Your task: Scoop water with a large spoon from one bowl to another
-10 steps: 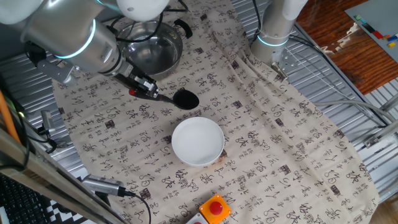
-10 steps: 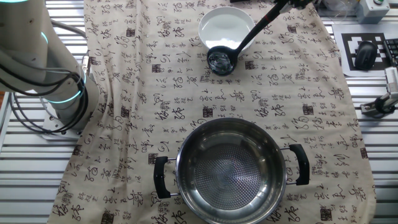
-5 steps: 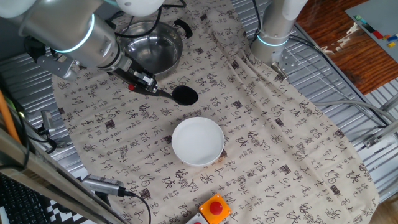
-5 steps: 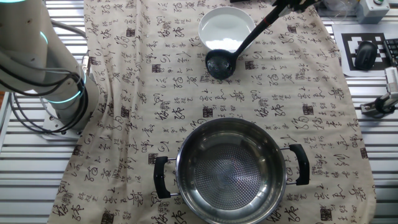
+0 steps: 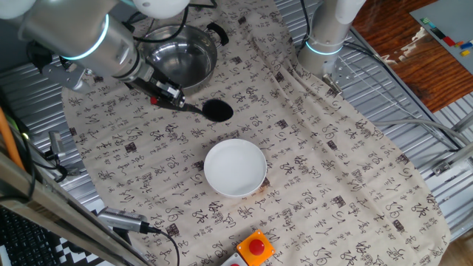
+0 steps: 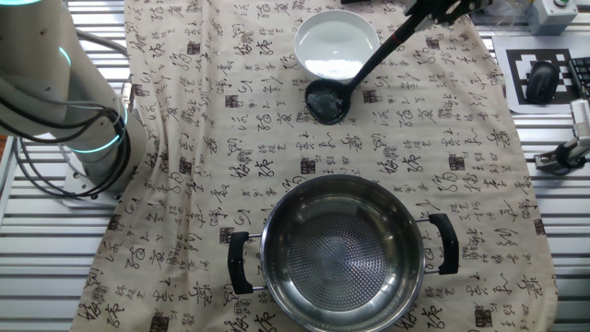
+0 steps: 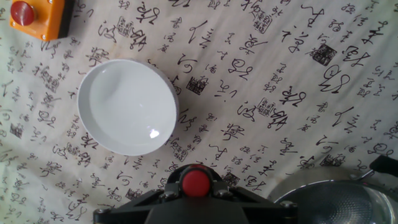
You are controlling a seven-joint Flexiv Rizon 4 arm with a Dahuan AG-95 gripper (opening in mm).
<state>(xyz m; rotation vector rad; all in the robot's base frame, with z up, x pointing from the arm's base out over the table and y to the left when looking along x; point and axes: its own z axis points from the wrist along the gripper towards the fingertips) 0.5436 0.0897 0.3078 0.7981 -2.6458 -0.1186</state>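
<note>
Fingers: the gripper [image 5: 168,97], left of centre in one fixed view, is closed on the handle of the large spoon [image 6: 364,66]; in the hand view the red handle tip [image 7: 195,182] sits at the bottom edge between the black finger bodies.
Spoon axis: the handle runs from the gripper at the top right of the other fixed view down-left to the scoop [image 6: 326,99], which hangs over the cloth.
Scoop contents: it glints as if holding water, though I cannot be sure.
Key relation: the scoop lies between the two vessels. The white bowl [image 6: 336,43] is just above it in the other fixed view; the steel pot [image 6: 339,250] is well below, at the bottom centre.
Judged next move: carry the scoop level toward the pot, across the handle's own line away from the bowl.
Surroundings: a patterned cloth [image 5: 318,162] covers the tabletop; a red button box [image 5: 255,247] sits at the lower edge beyond the bowl.
Obstruction: nothing lies between scoop and pot; its rim and black handle [image 6: 444,243] are what to clear.
</note>
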